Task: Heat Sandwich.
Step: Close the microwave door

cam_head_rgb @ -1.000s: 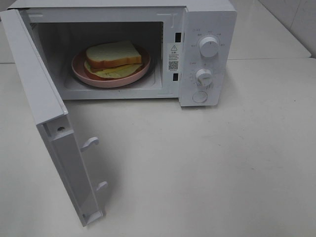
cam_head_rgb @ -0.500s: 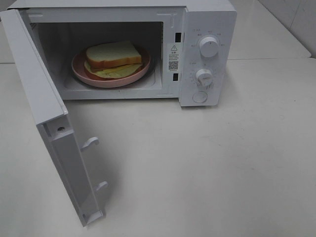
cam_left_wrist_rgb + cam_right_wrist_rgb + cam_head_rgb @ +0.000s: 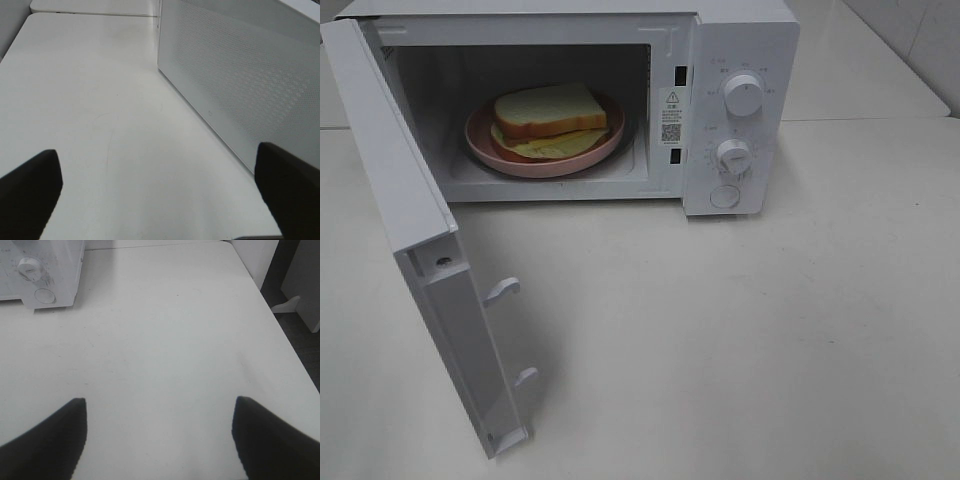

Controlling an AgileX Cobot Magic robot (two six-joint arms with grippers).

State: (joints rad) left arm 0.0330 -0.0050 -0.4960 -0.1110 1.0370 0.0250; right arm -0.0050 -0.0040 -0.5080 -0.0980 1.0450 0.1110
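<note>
Sitting on a pink plate [image 3: 485, 140] inside the microwave [image 3: 740, 40], the sandwich [image 3: 550, 112] lies flat, long axis across the cavity. The door [image 3: 390, 170] hangs wide open, swung out front-left over the worktop [image 3: 720, 330], so heating not begun. Next job prob. shutting it. L pincer [image 3: 156, 152], spread wide & empty, has a perforated white panel [image 3: 240, 75] close beside it (door's outer face, I judge), so L arm is nearer. R pincer [image 3: 159, 401], also spread & empty, sits well off from the dials [image 3: 30, 267].
</note>
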